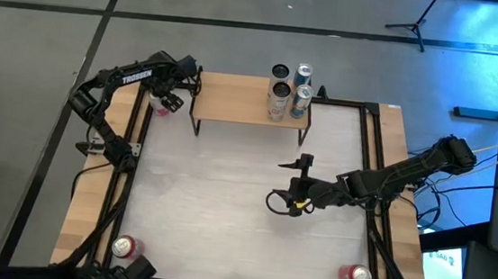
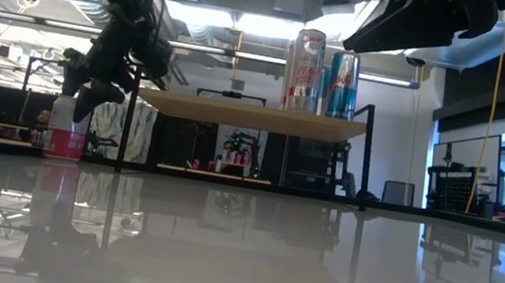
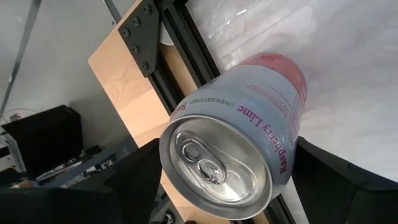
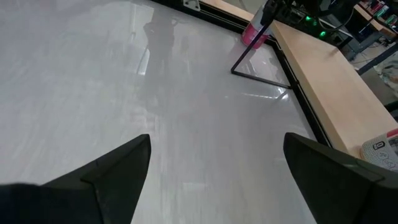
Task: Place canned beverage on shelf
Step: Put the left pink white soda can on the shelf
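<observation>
A pink-and-white can marked "Raspberry Lime" stands upright on the table at the far left corner, just left of the shelf. My left gripper reaches down over it, one finger on each side of it, with no gap showing. The shelf, a light-wood board on thin black legs, stands along the far edge and bears several cans at its right end. My right gripper hovers open over the table's middle right, with nothing between its fingers. My left gripper has the can's upper wall, just below the rim, between its two fingers. The fingers come slanting down from above, one on each side of the can. The can stands upright with its base on the table.
A red can stands at the near left corner and another at the near right. Black frame rails run along the table's sides. The shelf's left half and the white tabletop in front of it are bare.
</observation>
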Robot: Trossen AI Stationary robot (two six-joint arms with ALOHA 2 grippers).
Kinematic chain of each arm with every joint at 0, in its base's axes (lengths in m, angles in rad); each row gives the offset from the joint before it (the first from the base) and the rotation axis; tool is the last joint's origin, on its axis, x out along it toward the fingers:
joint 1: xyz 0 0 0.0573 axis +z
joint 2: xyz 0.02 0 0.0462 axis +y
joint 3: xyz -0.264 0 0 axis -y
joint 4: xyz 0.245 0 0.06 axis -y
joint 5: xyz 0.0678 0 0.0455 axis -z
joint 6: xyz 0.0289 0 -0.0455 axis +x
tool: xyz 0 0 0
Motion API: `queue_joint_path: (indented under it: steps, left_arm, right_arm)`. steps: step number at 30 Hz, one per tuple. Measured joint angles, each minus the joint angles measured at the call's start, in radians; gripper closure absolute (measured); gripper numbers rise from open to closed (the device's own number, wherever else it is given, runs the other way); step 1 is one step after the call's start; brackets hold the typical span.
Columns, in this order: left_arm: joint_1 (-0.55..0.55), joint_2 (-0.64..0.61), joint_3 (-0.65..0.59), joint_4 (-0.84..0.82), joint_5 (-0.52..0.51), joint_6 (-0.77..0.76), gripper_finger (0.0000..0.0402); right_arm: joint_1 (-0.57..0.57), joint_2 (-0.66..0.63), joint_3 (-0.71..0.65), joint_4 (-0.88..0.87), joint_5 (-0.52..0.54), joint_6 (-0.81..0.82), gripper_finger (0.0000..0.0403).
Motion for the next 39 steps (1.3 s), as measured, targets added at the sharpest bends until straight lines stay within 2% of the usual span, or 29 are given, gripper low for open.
queue_joint_path:
  steps: [9, 17, 25, 31, 39]
  left_arm:
    - [-0.036, -0.036, -0.007, -0.016, -0.033, 0.007, 0.0114]
    - [-0.081, -0.110, -0.009, -0.086, -0.018, -0.018, 0.0115]
    - [-0.123, -0.124, -0.007, -0.140, -0.005, -0.041, 0.0115]
    - [-0.198, -0.125, -0.006, -0.186, 0.045, -0.100, 0.0114]
    - [-0.326, -0.126, -0.004, -0.289, 0.042, -0.208, 0.0114]
  right_arm:
    - [0.000, 0.000, 0.000, 0.000, 0.000, 0.000, 0.0040]
    - [0.000, 0.000, 0.000, 0.001, 0.000, 0.000, 0.0040]
    - [0.000, 0.000, 0.000, 0.002, 0.000, -0.001, 0.0040]
    - [0.000, 0.000, 0.000, 0.002, 0.000, -0.001, 0.0040]
    - [0.000, 0.000, 0.000, 0.003, 0.000, 0.000, 0.0040]
